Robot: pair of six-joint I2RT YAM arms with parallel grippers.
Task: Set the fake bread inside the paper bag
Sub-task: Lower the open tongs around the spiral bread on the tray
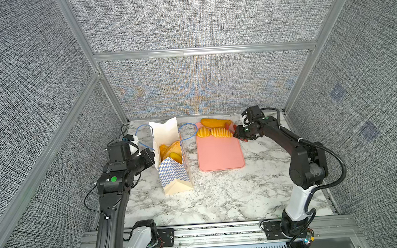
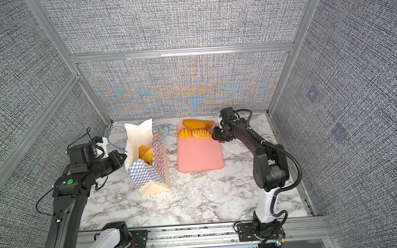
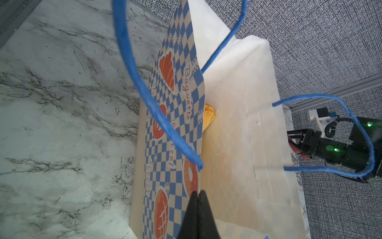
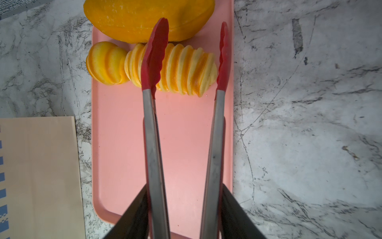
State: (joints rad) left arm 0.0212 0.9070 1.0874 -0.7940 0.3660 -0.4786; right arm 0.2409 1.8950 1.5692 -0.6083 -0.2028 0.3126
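Right wrist view: right gripper [image 4: 184, 209] jaws clamped on red tongs [image 4: 154, 124], blades apart. Ridged roll [image 4: 182, 70] lies ahead on pink tray [image 4: 124, 155], long axis blade to blade, one blade over it and the other past its end. Right arm [image 1: 278, 133] is nearer, stretched low. Left gripper [image 3: 198, 204] jaws pinch paper bag [image 3: 237, 124] rim; other fake bread [image 1: 170, 151] inside.

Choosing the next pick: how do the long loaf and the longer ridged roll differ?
The loaf is smooth and deep orange; the ridged roll is grooved, striped pale yellow. The loaf lies at the tray's far edge; the roll lies nearer, partly between the open tongs' tips. Both lie flat.
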